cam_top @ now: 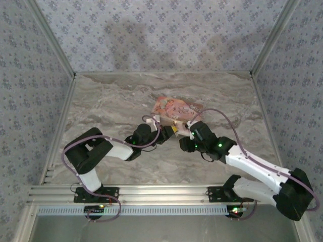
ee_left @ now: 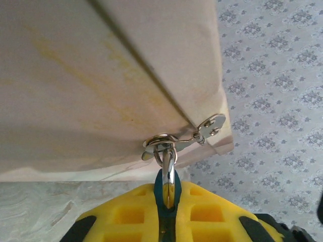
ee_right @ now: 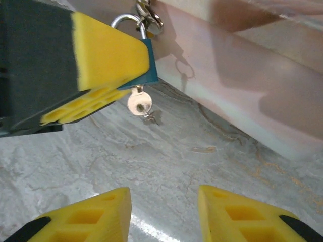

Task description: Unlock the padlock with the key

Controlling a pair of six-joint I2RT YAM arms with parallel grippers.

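Where my two arms meet: just before the pink box (cam_top: 174, 107), mid-table (cam_top: 111, 96).
Left jaws: pressed onto the padlock (ee_right: 147, 65), a yellow pad (ee_right: 103, 53) on either face.
Padlock: teal, pinched between my left jaws; its shackle (ee_left: 169, 157) rises past the pad tips and threads the box's silver hasp (ee_left: 204, 130).
Key (ee_right: 139, 102): hanging from the padlock's underside, just beneath my left jaws, ahead of and above my right jaws.
Right jaws: part open, gripping nothing, apart from the key.
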